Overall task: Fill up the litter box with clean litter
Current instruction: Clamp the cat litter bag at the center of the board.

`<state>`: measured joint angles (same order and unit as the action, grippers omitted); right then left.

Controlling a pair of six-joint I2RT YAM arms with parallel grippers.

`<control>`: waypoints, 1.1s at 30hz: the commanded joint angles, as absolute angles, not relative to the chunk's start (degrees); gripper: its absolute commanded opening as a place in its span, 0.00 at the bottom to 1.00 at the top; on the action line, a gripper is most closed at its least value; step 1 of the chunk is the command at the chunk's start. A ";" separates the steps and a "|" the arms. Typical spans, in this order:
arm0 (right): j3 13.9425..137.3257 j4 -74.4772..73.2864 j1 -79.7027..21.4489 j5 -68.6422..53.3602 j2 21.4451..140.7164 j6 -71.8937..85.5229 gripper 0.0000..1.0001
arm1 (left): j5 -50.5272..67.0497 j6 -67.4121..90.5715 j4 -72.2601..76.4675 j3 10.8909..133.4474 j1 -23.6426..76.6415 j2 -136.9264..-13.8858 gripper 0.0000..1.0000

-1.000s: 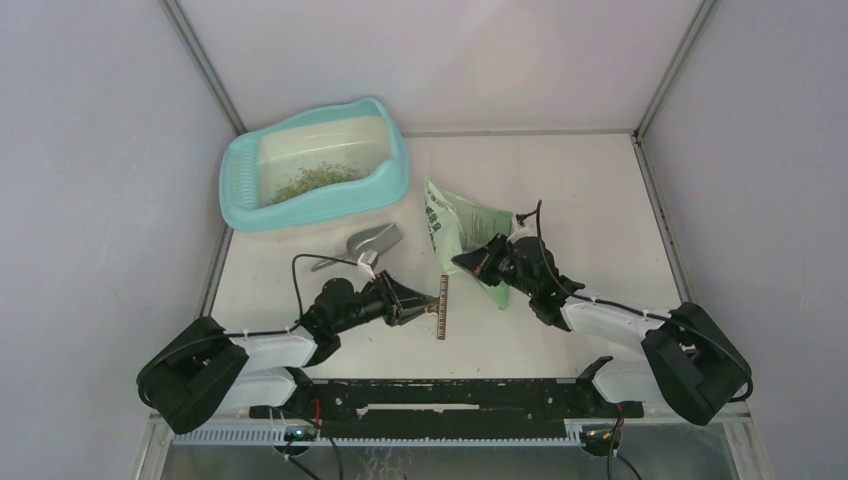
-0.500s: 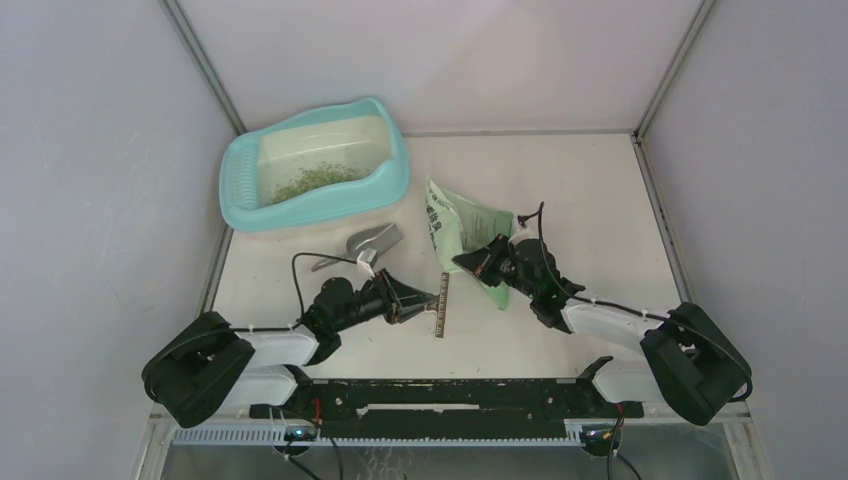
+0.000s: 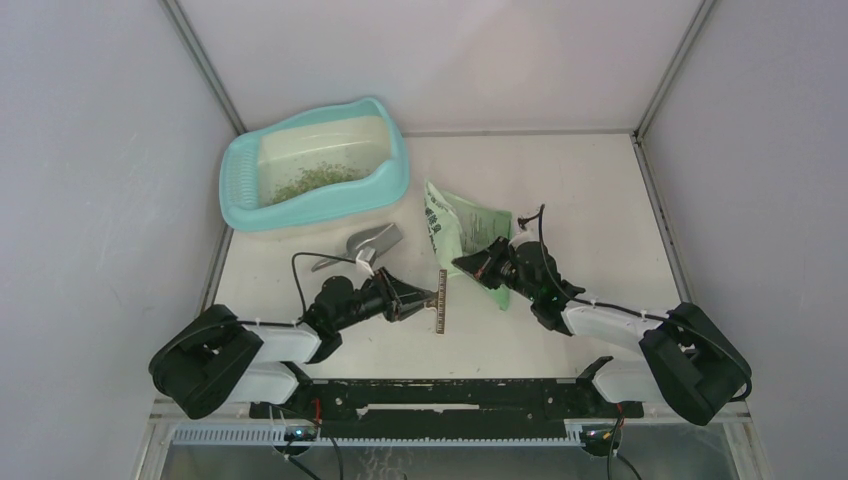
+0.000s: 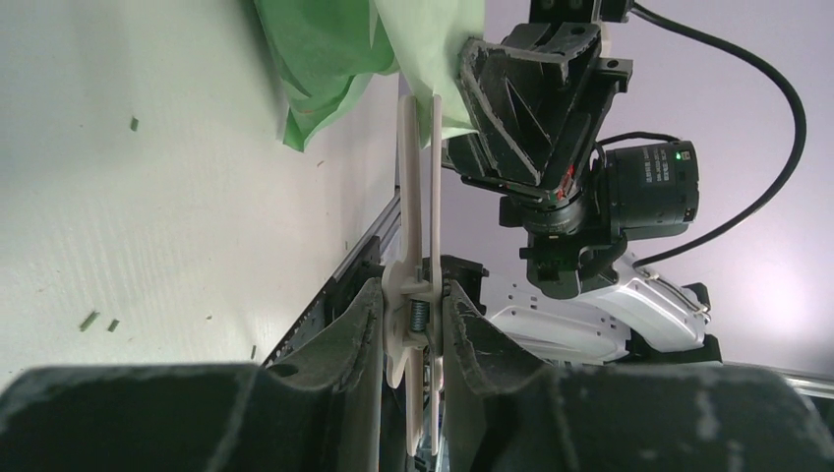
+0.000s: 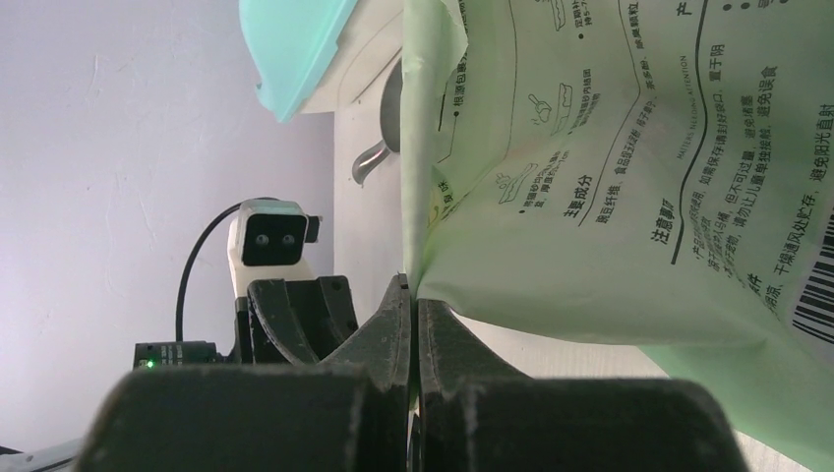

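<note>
At the far left corner of the table stands the litter box, its slotted ledge toward the left edge. It looks like a rigid, light tray that needs no moving. Only a thin patch of litter covers part of its cream floor, so the filling looks far from done.

Near the table's middle lies the green printed bag, just a small gap from the box. It is limp film, likely to fold and sag under whatever granules it holds. The right gripper has its fingers pressed fully together on a fold at the bag's edge. A one-point pinch would probably let the bag swing. A hold close to the mouth, with a second one lower down, should tip it more steadily.

Just beside the box's near wall rests the grey metal scoop, apart from both arms. It looks stiff, and its handle is the natural place to grasp.

The left gripper is closed partway onto a long pale spring clip, squeezing it at the hinge. The clip's blades reach toward the held bag edge, though I cannot tell whether they bite the film.

The granules are loose and light and would scatter easily. A few crumbs lie on the table.
</note>
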<state>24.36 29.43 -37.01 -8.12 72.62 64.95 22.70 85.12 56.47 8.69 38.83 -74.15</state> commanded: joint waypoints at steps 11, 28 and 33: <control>23.38 36.75 -38.99 -10.67 71.34 67.77 0.00 | 20.55 84.99 64.38 8.23 37.90 -76.71 0.00; 23.07 38.31 -42.14 -9.85 72.92 69.41 0.00 | 18.48 87.94 75.48 7.87 37.91 -84.26 0.00; 22.26 37.05 -44.30 -7.77 71.89 69.54 0.00 | 17.13 87.85 75.78 8.63 37.89 -85.07 0.00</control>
